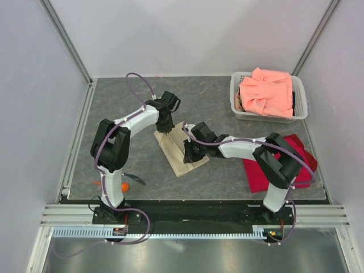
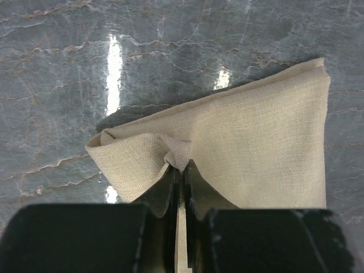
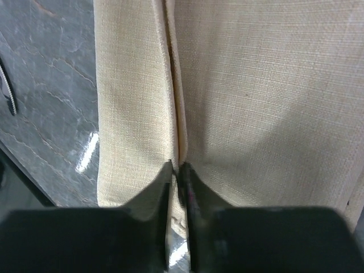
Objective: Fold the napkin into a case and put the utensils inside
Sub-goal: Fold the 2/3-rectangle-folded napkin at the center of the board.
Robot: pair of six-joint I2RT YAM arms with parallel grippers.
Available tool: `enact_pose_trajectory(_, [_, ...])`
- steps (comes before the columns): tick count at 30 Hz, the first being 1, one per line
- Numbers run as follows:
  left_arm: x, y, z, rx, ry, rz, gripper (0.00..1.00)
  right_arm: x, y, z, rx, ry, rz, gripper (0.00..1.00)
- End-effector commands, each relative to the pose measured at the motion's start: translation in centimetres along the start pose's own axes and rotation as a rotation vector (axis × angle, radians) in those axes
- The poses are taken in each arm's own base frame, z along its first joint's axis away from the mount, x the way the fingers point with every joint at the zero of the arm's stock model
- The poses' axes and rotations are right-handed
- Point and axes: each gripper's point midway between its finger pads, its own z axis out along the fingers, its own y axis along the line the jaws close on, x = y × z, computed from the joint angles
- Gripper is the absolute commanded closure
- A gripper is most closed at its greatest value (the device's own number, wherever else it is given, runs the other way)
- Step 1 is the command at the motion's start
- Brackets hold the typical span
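Left wrist view: the left gripper (image 2: pixel 179 170) is clamped tight on a bunched pinch of the soft beige-tan cloth napkin (image 2: pixel 256 136), which lies folded mid-way across the dark grey marbled table (image 2: pixel 85 68). The right gripper (image 3: pixel 177 170) is nearly closed and seems to nip the napkin's folded edge. A small orange spoon (image 1: pixel 125 186) lies near the left arm's base

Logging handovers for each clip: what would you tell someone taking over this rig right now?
Left gripper: shut, pinching the napkin at its far end.
Right gripper: shut on a fold at its right side.
The napkin lies part-folded mid-table, not yet a case.
The orange spoon and dark utensil lie by the left arm's base, untouched.
To do: finish the fold, insert both utensils.
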Motion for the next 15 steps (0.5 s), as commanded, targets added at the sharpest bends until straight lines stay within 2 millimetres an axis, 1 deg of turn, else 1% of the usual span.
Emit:
enact_pose_trajectory(1, [-1.8, -1.9, -1.2, 0.088, -0.051, 0.012, 0.84, 0.3, -0.6, 0.6, 0.010, -0.012, 0.000, 0.90])
enact_pose_trajectory(3, [-1.9, -2.1, -2.0, 0.113, -0.054, 0.023, 0.77, 0.5, -0.7, 0.6, 0.015, -0.012, 0.005, 0.93])
enact_pose_trajectory(4, [-2.0, -2.2, -2.3, 0.123, -0.054, 0.026, 0.71, 0.6, -0.9, 0.6, 0.019, -0.013, 0.006, 0.96])
enact_pose_trajectory(5, [-2.2, -2.5, -3.2, 0.152, -0.063, 0.029, 0.67, 0.7, -0.9, 0.6, 0.020, -0.011, 0.008, 0.97])
enact_pose_trajectory(8, [-2.6, -2.8, -4.7, 0.194, -0.075, 0.042, 0.58, 0.9, -1.3, 0.7, 0.028, -0.009, 0.012, 0.98])
enact_pose_trajectory(9, [-3.0, -2.9, -5.6, 0.216, -0.089, 0.041, 0.53, 0.9, -1.4, 0.7, 0.030, -0.009, 0.015, 0.98])
enact_pose_trajectory(10, [-3.1, -2.9, -6.1, 0.231, -0.092, 0.039, 0.49, 0.9, -1.4, 0.7, 0.029, -0.009, 0.016, 0.97])
enact_pose_trajectory(12, [-3.5, -2.8, -7.1, 0.263, -0.096, 0.028, 0.49, 0.7, -1.4, 0.6, 0.031, -0.017, 0.017, 0.97])
enact_pose_trajectory(14, [-3.8, -2.2, -7.4, 0.270, -0.100, 0.009, 0.50, 0.5, -1.4, 0.4, 0.029, -0.023, 0.017, 0.96])
enact_pose_trajectory(15, [-3.8, -1.7, -7.3, 0.264, -0.102, 0.002, 0.52, 0.3, -1.3, 0.4, 0.029, -0.026, 0.017, 0.94])
